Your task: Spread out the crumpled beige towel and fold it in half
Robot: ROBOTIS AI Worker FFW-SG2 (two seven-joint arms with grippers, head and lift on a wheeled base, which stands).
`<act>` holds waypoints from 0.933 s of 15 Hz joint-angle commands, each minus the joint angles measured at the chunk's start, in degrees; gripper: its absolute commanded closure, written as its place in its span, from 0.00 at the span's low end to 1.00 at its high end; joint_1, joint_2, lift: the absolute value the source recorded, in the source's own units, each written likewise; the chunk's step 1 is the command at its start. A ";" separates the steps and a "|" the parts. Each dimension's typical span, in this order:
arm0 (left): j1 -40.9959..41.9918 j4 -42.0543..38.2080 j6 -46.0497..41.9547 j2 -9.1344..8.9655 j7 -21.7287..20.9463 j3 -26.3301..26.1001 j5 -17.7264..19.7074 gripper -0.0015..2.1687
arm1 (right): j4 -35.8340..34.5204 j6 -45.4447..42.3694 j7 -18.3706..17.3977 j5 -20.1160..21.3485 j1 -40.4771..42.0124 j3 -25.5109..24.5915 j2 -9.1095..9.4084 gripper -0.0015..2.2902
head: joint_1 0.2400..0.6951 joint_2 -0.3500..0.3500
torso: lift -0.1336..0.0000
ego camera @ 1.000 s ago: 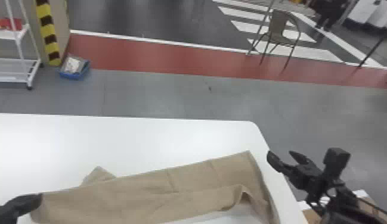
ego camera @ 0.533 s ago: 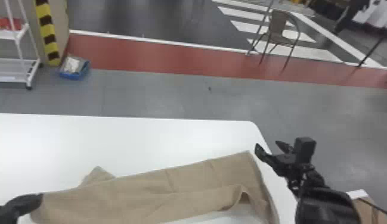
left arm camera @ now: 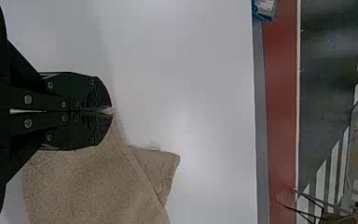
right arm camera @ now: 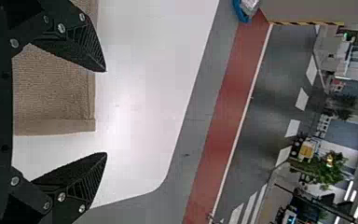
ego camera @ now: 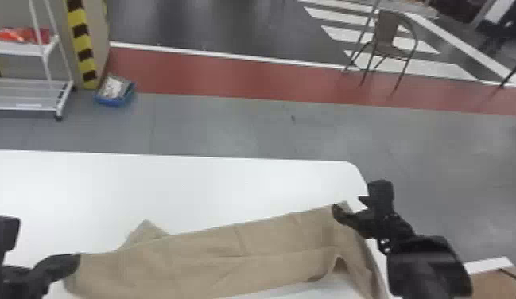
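The beige towel point(ego camera: 213, 258) lies as a long, wrinkled strip across the white table, with a small flap poking out at its far left side. My left gripper point(ego camera: 76, 258) is at the towel's left end; in the left wrist view the left gripper point(left arm camera: 111, 111) is shut on a towel corner, and the cloth point(left arm camera: 93, 186) spreads from it. Over the towel's far right corner stands my right gripper point(ego camera: 348, 204). In the right wrist view the right gripper point(right arm camera: 106, 112) is open, with the towel's corner point(right arm camera: 56, 93) between and beyond its fingers, not gripped.
The white table point(ego camera: 169, 187) has its rounded far right corner just beyond my right gripper. A cardboard box point(ego camera: 495, 282) is at the lower right, beside the table. On the floor farther off are a blue bin point(ego camera: 115, 93), a white rack point(ego camera: 30, 93) and a chair point(ego camera: 388, 43).
My right gripper has moved left from beyond the table's right edge to the towel's far right corner, still open. The left gripper and the towel look unmoved.
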 commanded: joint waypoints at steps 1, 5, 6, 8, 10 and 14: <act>0.00 0.40 -0.29 0.49 -0.04 -0.05 0.09 0.62 | 3.35 0.61 -1.81 0.52 -0.55 0.56 -1.31 0.13 | 1.00 0.09 | 1.00; -0.27 1.37 -2.05 0.75 0.04 -0.66 0.09 0.62 | 5.72 0.43 -3.04 0.08 -1.16 0.56 -2.72 0.13 | 1.00 0.05 | 1.00; -0.27 1.63 -2.58 0.75 0.04 -0.75 0.09 0.62 | 6.34 0.43 -3.04 -0.27 -1.34 0.56 -3.07 0.13 | 1.00 0.04 | 1.00; -0.44 2.07 -3.28 0.75 0.13 -0.92 0.18 0.62 | 8.98 0.79 -3.04 -0.45 -2.92 0.48 -3.69 0.13 | 1.00 0.03 | 1.00; -0.44 2.51 -3.81 0.75 0.13 -0.92 0.27 0.62 | 9.59 0.79 -3.74 -0.27 -3.10 0.83 -3.60 0.13 | 1.00 0.02 | 1.00; -0.62 2.86 -5.22 1.10 0.04 -1.01 0.44 0.62 | 10.65 2.54 -3.65 0.08 -3.89 1.71 -3.69 0.19 | 1.00 0.02 | 1.00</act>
